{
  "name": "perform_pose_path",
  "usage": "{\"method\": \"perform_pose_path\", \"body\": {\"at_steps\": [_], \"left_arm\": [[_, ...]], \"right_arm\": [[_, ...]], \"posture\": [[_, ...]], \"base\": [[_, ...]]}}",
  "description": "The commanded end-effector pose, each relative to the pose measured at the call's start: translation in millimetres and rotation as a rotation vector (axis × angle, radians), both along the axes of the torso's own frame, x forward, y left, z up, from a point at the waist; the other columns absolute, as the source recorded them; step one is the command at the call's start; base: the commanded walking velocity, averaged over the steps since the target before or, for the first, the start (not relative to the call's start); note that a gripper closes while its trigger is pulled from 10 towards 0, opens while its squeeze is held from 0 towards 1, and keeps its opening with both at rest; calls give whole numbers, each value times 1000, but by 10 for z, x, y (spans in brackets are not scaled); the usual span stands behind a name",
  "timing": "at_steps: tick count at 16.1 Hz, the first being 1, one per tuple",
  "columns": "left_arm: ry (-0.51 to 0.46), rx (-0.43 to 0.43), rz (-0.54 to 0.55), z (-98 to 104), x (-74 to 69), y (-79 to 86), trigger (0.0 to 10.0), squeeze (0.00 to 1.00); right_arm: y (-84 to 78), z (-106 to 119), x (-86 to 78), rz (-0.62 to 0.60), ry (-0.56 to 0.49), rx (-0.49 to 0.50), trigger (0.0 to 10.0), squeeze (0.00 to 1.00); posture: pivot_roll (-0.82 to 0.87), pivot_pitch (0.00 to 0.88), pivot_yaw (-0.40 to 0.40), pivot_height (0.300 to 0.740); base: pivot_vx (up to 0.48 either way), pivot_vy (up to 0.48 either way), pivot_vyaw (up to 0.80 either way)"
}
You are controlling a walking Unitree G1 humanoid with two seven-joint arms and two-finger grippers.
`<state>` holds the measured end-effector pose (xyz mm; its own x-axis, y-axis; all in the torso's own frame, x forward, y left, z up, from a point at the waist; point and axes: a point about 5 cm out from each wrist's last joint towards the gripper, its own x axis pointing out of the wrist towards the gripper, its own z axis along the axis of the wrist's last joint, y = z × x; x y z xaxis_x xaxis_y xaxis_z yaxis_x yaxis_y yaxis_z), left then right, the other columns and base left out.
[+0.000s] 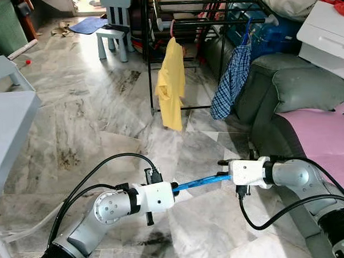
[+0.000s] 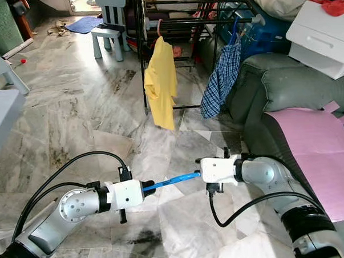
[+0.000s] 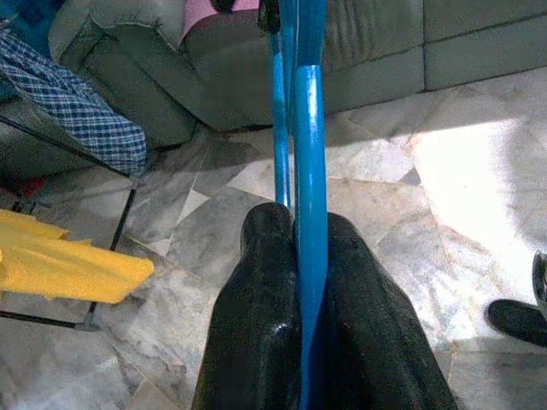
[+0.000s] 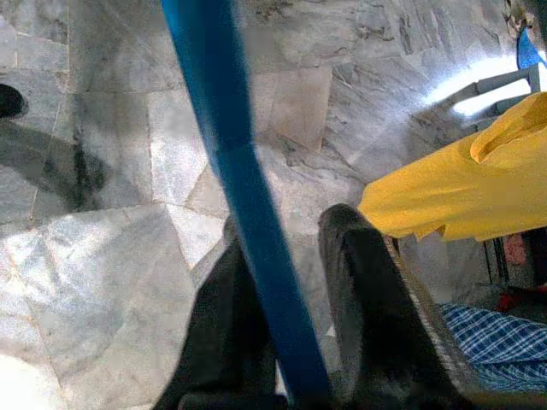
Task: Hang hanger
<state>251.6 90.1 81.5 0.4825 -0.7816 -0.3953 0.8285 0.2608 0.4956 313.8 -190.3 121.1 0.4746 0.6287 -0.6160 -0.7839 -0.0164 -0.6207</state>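
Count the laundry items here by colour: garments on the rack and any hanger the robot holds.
Yellow shirt: 1
Blue checked shirt: 1
Blue hanger, held by the left pincer: 1
Total: 3

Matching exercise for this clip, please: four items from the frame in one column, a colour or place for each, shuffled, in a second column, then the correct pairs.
Items:
1. hanger
2. shirt on the rack's left
3. shirt on the rack's right
4. sheet on the sofa

Descriptions:
A. pink
B. yellow
C. blue, held by left gripper
D. blue checked

Pairs: 1-C, 2-B, 3-D, 4-A
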Motion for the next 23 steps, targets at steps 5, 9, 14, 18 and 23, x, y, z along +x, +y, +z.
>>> {"method": "perform_pose_path", "body": {"at_steps": [5, 9, 14, 18, 23], "left_arm": [[-18, 4, -40, 8, -33, -47, 10000, 0], [-26, 3, -35, -3, -22, -57, 10000, 0], [-123, 26, 69, -2, 130, 22, 10000, 1000], [-159, -136, 231, 130, 238, 52, 10000, 1000], [-231, -198, 218, 237, 211, 27, 10000, 1000]], "right_arm": [[10, 5, 6, 12, -11, -5, 0, 0], [18, 4, 0, 16, -12, -3, 0, 0], [4, -3, 0, 11, -15, -7, 0, 0], [-1, -28, 8, -35, -47, 18, 0, 0], [-8, -88, 1, -55, -54, -2, 0, 0]], "posture": [[-27, 61, -1, 740], [-31, 64, -4, 740], [-36, 65, -5, 740], [-33, 70, -6, 740], [-34, 68, -5, 740]], "base": [[0, 0, 0], [0, 0, 0], [0, 0, 0], [0, 0, 0], [0, 0, 0]]}}
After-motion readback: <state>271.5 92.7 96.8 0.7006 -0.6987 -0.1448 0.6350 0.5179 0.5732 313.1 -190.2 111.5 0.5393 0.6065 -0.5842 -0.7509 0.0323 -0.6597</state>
